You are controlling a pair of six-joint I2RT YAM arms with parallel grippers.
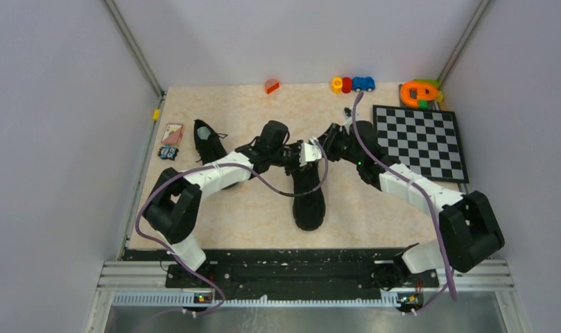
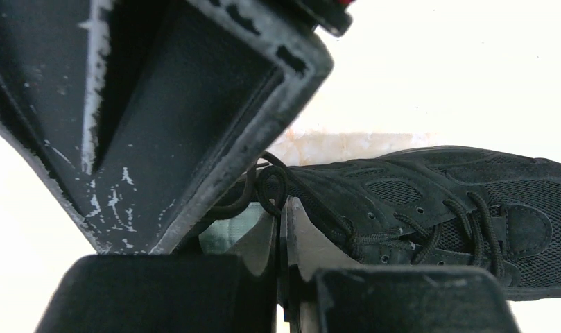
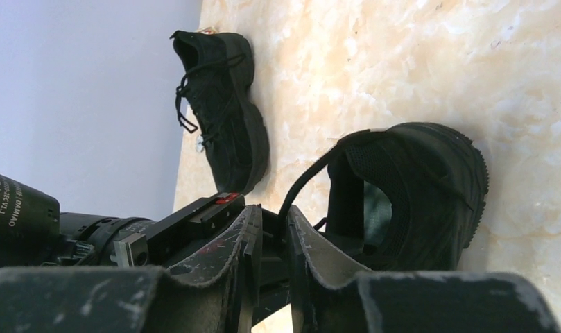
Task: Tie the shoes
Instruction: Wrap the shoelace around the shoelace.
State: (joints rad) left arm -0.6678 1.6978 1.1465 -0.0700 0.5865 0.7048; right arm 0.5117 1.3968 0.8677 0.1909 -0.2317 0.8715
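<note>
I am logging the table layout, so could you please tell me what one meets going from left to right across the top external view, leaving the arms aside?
Patterned card → shoe near the left edge → small orange block → shoe in the middle → row of small toys → checkerboard.

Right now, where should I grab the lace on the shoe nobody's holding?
Probably the loose lace loop standing off the tongue of the untouched shoe, approached from above: the shoe sits on its sole and that loop stands clear of the upper.
</note>
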